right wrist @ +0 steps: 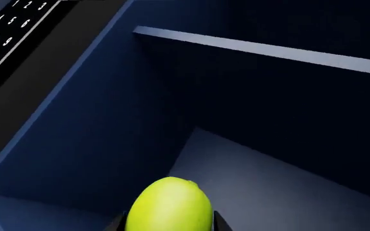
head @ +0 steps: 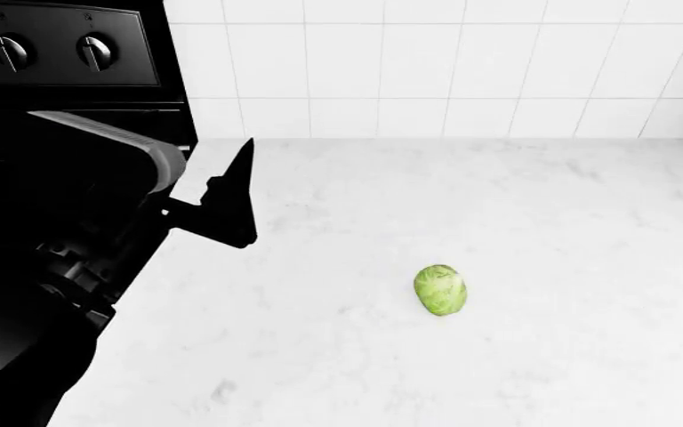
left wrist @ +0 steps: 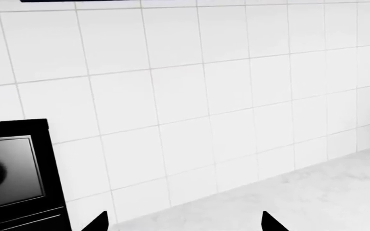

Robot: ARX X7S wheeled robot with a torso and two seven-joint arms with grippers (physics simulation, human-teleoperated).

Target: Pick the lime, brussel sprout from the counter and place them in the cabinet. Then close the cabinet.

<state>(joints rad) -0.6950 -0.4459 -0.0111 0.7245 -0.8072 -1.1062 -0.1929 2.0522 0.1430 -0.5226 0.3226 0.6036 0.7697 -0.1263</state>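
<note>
The brussel sprout (head: 440, 290), pale green and veined, lies alone on the white marble counter (head: 461, 213). My left gripper (head: 232, 197) hovers above the counter's left part, left of the sprout and well apart from it. In the left wrist view its fingertips (left wrist: 273, 224) stand wide apart with only counter (left wrist: 313, 192) between them. The right wrist view shows the smooth yellow-green lime (right wrist: 169, 204) held between the right gripper's (right wrist: 167, 222) fingers, inside the dark blue cabinet (right wrist: 256, 144), above its floor.
A black stove with knobs (head: 51, 52) borders the counter on the left. White tiled wall (head: 437, 67) runs behind the counter. A cabinet shelf edge (right wrist: 262, 48) crosses above the lime. A black appliance keypad (right wrist: 5, 33) sits beside the cabinet's side wall.
</note>
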